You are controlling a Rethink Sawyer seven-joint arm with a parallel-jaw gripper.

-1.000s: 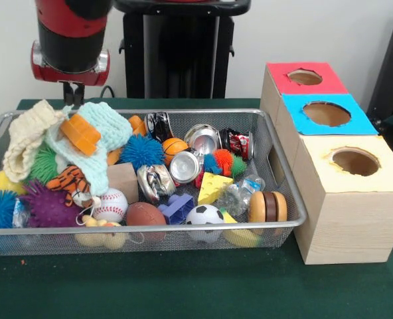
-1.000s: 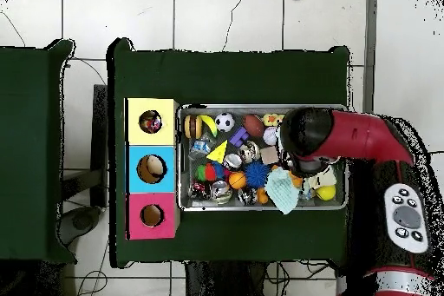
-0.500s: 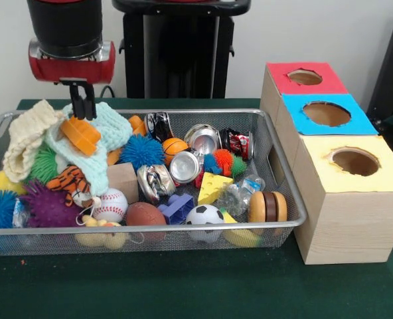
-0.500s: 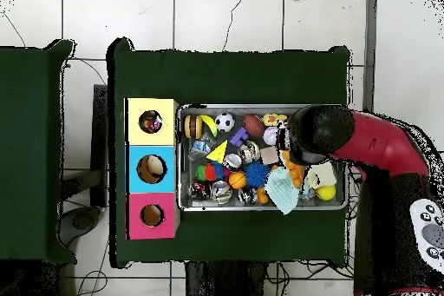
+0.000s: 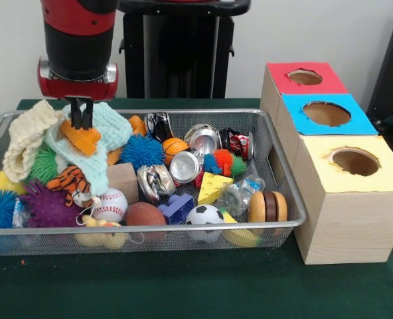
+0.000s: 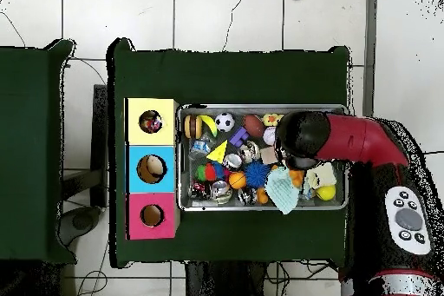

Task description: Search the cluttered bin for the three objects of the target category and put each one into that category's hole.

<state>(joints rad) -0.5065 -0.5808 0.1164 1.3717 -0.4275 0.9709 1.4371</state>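
We see the hand (image 5: 81,114) hanging at the far left of the silver wire-mesh bin (image 5: 183,238), its two dark fingers close together and touching the top of the orange plastic block (image 5: 81,135) directly beneath; whether they pinch it we cannot tell. Under the block lies a pale mint knitted cloth (image 5: 107,130), and beside the hand a cream knitted cloth (image 5: 25,139). Well away from the hand, past the bin's other end on the green counter (image 5: 183,286), stands the wooden box with red, blue and yellow holed tops (image 5: 342,199).

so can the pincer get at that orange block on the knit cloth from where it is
Probably yes. The pincer hangs directly over the orange block, its tips about touching the block's top. The block lies on the pale blue knit cloth with nothing covering it.
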